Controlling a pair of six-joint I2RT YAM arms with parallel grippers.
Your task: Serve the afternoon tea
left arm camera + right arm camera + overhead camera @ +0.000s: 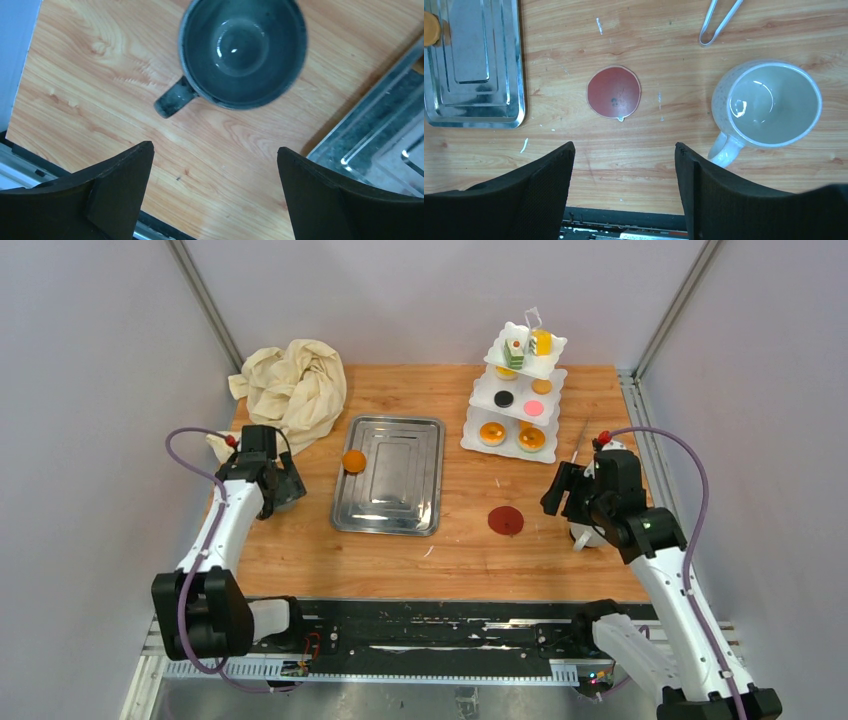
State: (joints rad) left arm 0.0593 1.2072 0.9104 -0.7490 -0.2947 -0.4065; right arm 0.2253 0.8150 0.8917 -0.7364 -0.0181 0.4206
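While poised above the desk [450, 560] | left fingers [120, 185] spread, empty, grey mug [242, 50] just ahead | right fingers [539, 190] spread, empty, off-white mug [769, 102] just beside | white stand [470, 443] back right, cakes [531, 437] on tiers | orange cake [353, 461] at steel tray [400, 502] edge

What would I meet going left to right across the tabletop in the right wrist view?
steel tray → red disc → off-white mug
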